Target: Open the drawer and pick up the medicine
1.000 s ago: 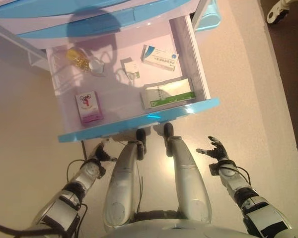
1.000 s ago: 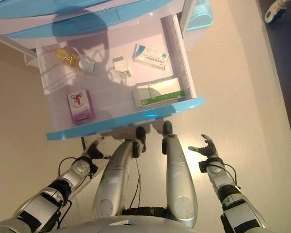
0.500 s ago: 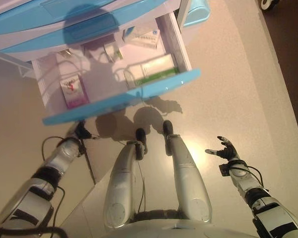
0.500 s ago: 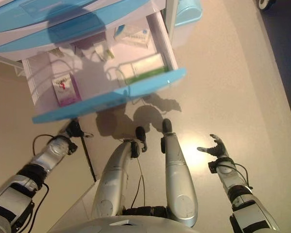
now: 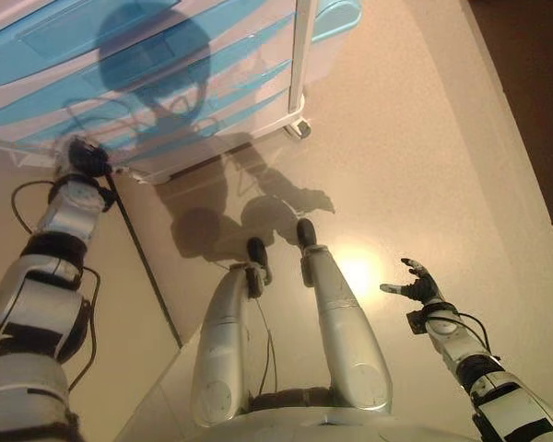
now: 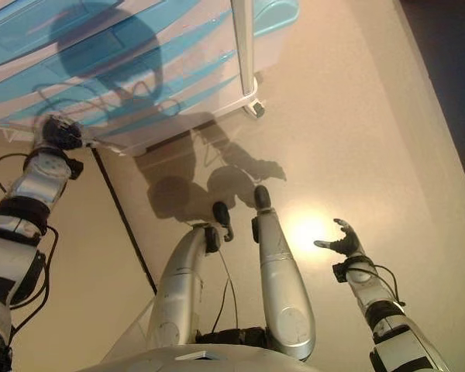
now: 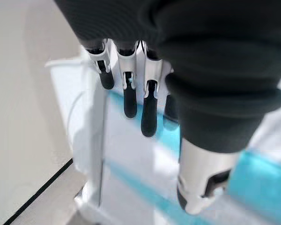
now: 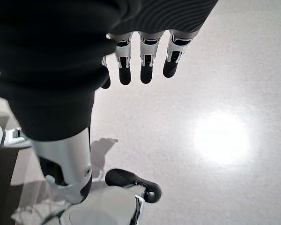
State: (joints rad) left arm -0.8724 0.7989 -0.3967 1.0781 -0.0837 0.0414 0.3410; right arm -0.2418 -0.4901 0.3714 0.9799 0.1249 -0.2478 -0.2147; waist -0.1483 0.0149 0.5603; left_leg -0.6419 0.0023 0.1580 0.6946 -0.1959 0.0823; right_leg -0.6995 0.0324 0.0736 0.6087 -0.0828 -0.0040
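Observation:
The white cabinet (image 5: 166, 74) with blue drawer fronts fills the top left of the eye views. Its fronts look flush; no open drawer and no medicine shows in any view. My left hand (image 5: 81, 158) is stretched out at the cabinet's lower left corner. In the left wrist view its fingers (image 7: 131, 93) are straight and hold nothing, close before a white and blue front (image 7: 131, 154). My right hand (image 5: 415, 285) hangs open and empty over the floor at the lower right, far from the cabinet; its straight fingers (image 8: 145, 65) show above bare floor.
The cabinet stands on a white frame with a caster (image 5: 300, 129) at its right corner. A dark seam (image 5: 147, 267) runs across the beige floor below my left hand. A darker floor strip (image 5: 535, 110) lies at the far right.
The view has shifted a little. The open drawer with its boxes and bottle no longer shows; the cabinet fronts now look flush. My left arm has stretched up to the cabinet's lower left corner.

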